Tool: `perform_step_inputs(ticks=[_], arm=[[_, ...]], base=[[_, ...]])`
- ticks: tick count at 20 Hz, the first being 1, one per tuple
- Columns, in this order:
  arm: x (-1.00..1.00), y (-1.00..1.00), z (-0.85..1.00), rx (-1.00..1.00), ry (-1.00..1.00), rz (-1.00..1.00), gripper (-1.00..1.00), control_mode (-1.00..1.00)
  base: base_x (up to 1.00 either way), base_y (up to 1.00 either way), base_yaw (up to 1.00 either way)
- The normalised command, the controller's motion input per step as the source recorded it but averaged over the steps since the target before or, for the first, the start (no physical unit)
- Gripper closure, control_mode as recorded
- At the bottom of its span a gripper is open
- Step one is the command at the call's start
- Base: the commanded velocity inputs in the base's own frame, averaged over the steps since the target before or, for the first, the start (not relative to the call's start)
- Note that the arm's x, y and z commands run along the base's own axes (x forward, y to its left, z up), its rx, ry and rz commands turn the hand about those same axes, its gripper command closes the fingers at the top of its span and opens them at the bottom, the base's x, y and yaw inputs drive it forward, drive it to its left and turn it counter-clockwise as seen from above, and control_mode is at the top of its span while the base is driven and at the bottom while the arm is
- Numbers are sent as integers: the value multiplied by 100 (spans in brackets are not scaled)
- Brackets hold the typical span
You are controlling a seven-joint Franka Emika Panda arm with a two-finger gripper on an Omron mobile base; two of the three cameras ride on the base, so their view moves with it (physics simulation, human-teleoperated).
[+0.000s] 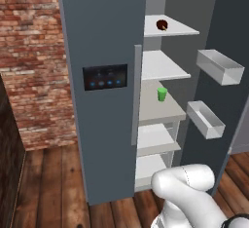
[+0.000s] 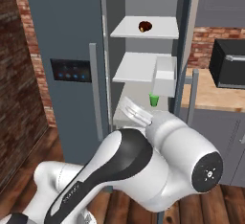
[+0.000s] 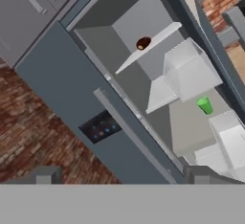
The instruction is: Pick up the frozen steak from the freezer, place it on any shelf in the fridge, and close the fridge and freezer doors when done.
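Observation:
The frozen steak (image 1: pixel 162 25) (image 2: pixel 145 26) (image 3: pixel 143 43) lies on the top pale grey shelf (image 1: pixel 180 28) of the fridge, the open right-hand column. The slate-grey door with the black lit panel (image 1: pixel 105 77) covers the left-hand freezer column and stands shut. The plain fridge door (image 1: pixel 228 32) is swung wide open to the right, with white bins (image 1: pixel 220 66) on its inner face. My gripper (image 3: pixel 122 176) hangs well back from the cabinet, open, its dark fingertips (image 3: pixel 45 175) wide apart with nothing between them.
A small green cup (image 1: pixel 162 94) (image 2: pixel 153 99) stands on a lower fridge shelf. A brick wall (image 1: pixel 34 61) is to the left. A black microwave (image 2: pixel 229 62) sits on a wooden counter (image 2: pixel 210 94) to the right. The floor (image 1: pixel 53 188) is wooden planks.

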Motion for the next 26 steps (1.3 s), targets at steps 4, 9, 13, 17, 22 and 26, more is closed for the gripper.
perform_step_inputs(ticks=[4,9,13,17,22,26], arm=[[41,-22,0,0,0,11,-100,-100],[28,-26,0,0,0,13,-100,-100],[18,-33,-3,0,0,12,-100,-100],[14,-35,0,2,0,13,-100,-100],[15,-35,-3,2,0,12,-100,-100],[26,-27,-31,5,0,11,-100,-100]], base=[[0,0,0],[0,0,0],[0,0,0],[0,0,0],[0,0,0],[0,0,0]])
